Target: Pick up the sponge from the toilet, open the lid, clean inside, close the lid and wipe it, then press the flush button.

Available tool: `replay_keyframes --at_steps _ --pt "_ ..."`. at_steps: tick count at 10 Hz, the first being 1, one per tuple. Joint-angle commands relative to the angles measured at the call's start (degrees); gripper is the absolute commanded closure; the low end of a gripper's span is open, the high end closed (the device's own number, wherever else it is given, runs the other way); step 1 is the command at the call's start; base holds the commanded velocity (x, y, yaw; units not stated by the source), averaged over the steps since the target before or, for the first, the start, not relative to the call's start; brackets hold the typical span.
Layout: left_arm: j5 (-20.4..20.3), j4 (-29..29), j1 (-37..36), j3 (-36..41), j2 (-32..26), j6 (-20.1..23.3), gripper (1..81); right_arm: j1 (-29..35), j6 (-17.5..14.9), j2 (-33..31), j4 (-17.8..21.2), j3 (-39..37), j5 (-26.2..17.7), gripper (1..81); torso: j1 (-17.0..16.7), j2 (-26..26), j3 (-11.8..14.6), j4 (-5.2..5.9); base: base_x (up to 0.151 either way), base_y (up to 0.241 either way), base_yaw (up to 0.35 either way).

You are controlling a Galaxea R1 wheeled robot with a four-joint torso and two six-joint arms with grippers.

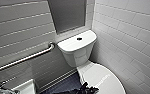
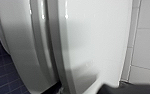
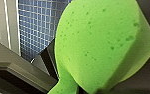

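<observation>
Left wall: long pale grey tiles (image 1: 18,27) in level rows, lighter grout lines between them.
Grab bar: a chrome rail (image 1: 23,59) slants along that left wall, with a round mount at its upper end.
Recess: a dull grey panel (image 1: 67,15) sits in a white-tiled frame, up at the middle. Window or mirror, can't tell.
Right wall: bigger white tiles (image 1: 131,32), glossy and brighter.
Floor: small dark blue mosaic tiles (image 1: 66,85), and the right wrist view catches the same blue grid.
Skirting: a pale strip (image 1: 57,80) where the left wall meets the floor.
Light: soft and even, strongest on the right wall.
</observation>
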Motion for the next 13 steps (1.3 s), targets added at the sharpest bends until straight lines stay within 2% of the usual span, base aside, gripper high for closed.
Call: replay_keyframes --at_steps 1,3,5,9,13 --pt "-1.2 0.9 -6.7 2.1 3.0 0.8 1.0 -1.0 0.2 -0.9 -1.4 1.0 -3.2 81.1 0.0 0.0 0.0 0.0 0.0 0.0 0.0" --pt "-2.1 0.1 -8.0 8.4 -0.3 0.6 1.0 -1.0 0.2 -0.8 -1.4 0.8 -3.2 81.1 0.0 0.0 0.0 0.0 0.0 0.0 0.0" --pt "-3.5 0.1 -10.9 13.2 -2.6 -2.2 1.0 -1.1 0.2 -0.8 -1.4 0.8 -3.2 81.1 0.0 0.0 0.0 0.0 0.0 0.0 0.0" --pt "-3.6 0.2 -13.0 13.5 -1.9 -3.5 1.0 -1.4 0.2 -1.0 -1.4 0.8 -2.9 81.1 0.0 0.0 0.0 0.0 0.0 0.0 0.0" --pt "-5.2 0.2 -13.6 20.8 -6.7 -5.4 1.0 -1.1 0.4 -0.7 -1.2 0.6 -2.8 81.1 0.0 0.0 -0.1 0.0 0.0 0.0 0.0"
